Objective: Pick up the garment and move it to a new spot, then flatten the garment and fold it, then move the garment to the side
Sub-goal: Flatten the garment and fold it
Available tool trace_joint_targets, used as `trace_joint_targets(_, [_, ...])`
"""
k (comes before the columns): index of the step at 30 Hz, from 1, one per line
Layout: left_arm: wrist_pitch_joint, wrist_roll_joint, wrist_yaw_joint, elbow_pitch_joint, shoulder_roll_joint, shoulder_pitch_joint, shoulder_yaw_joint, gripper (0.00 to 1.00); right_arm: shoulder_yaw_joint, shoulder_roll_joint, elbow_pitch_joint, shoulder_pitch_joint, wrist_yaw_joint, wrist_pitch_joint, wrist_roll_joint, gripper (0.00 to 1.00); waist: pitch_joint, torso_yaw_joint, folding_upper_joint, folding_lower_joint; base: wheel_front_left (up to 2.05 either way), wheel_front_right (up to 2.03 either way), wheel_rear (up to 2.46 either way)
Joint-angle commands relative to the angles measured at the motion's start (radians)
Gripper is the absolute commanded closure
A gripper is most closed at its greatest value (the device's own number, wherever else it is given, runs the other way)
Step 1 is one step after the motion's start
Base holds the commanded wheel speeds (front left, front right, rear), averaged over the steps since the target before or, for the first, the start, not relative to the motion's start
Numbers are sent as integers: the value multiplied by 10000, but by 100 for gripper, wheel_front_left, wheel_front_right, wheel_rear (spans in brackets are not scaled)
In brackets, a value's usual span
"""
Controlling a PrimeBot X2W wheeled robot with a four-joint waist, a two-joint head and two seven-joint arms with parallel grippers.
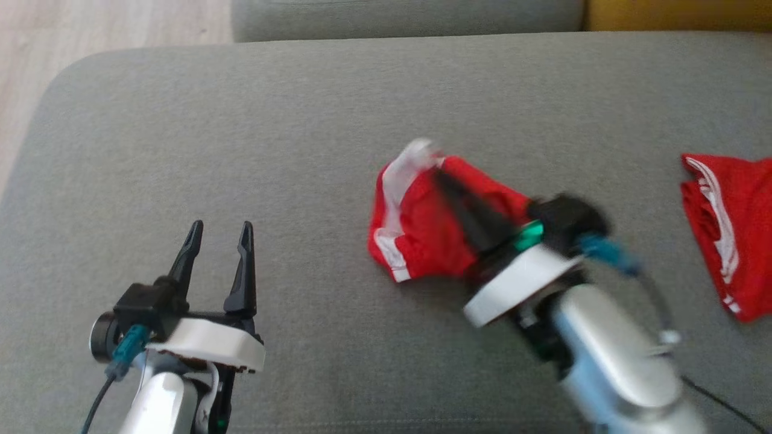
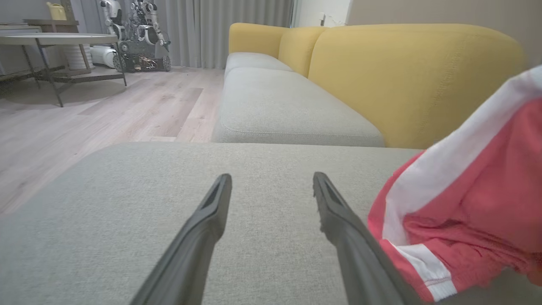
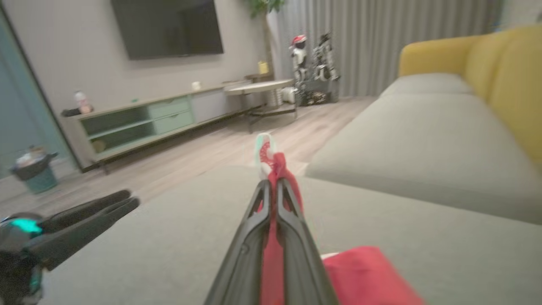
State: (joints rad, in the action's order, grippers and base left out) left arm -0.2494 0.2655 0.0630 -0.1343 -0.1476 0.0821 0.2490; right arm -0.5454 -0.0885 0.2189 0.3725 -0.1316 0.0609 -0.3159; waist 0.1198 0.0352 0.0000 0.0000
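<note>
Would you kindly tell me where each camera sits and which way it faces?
Head view: on the head, looking down at the grey cushion; open left gripper lower left, right gripper shut on the red garment.
Left wrist view: low over the cushion, facing the yellow sofa back; its own spread fingers.
Right wrist view: facing the TV cabinet; its fingers pinching the garment, left gripper lower left.
Shared: both wrist views show the garment and curtains.

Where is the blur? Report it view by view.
Head view: right gripper and the red garment it pinches are motion-smeared; left gripper crisp. Left wrist view: mostly sharp. Right wrist view: soft throughout.
</note>
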Motion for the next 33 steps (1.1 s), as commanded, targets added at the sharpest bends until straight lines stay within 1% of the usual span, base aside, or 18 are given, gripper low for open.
trace_joint_targets(1, [-121,-64,63,343,-175,270,-363,0,526,-55,-669,-208,9,-101,179,100,-13,-224,0,0,0,0,0])
trace_joint_targets(4, [-121,-59,72,370,-206,285,-371,0,2104,-221,-1417,-932,9,-429,532,100,30,-407,0,0,0,0,0])
trace_joint_targets(7, [-122,-66,67,395,-223,324,-339,0,3614,-280,-1858,-1706,9,-812,875,100,101,-506,0,0,0,0,0])
trace_joint_targets(9, [-122,-70,79,411,-237,344,-329,0,4464,-255,-1907,-2186,9,-1064,1003,100,146,-551,0,0,0,0,0])
trace_joint_targets(12, [-121,-74,86,428,-263,382,-306,0,5358,-158,-1575,-2688,9,-1323,962,100,255,-597,0,0,0,0,0])
trace_joint_targets(15, [-101,-82,70,433,-291,491,-263,0,5717,-75,-929,-2719,9,-1385,806,100,417,-599,0,0,0,0,0])
trace_joint_targets(24, [-93,-113,29,372,-323,756,-140,0,5615,-92,585,-1803,9,-935,518,100,726,-438,0,0,0,0,0])
trace_joint_targets(25, [-94,-113,26,356,-318,773,-122,0,5618,-106,782,-1700,9,-881,512,87,737,-410,0,0,0,0,0])
trace_joint_targets(26, [-96,-109,15,318,-302,798,-83,0,5610,-137,1108,-1551,9,-762,518,0,736,-346,0,0,0,0,0])
trace_joint_targets(29, [-100,-88,25,266,-298,765,-73,0,5539,-152,1392,-1465,9,-566,502,0,646,-294,0,0,0,0,0])
trace_joint_targets(33, [-104,-64,58,237,-308,672,-92,0,5499,-210,1387,-1515,9,-340,510,0,484,-285,0,0,0,0,0])
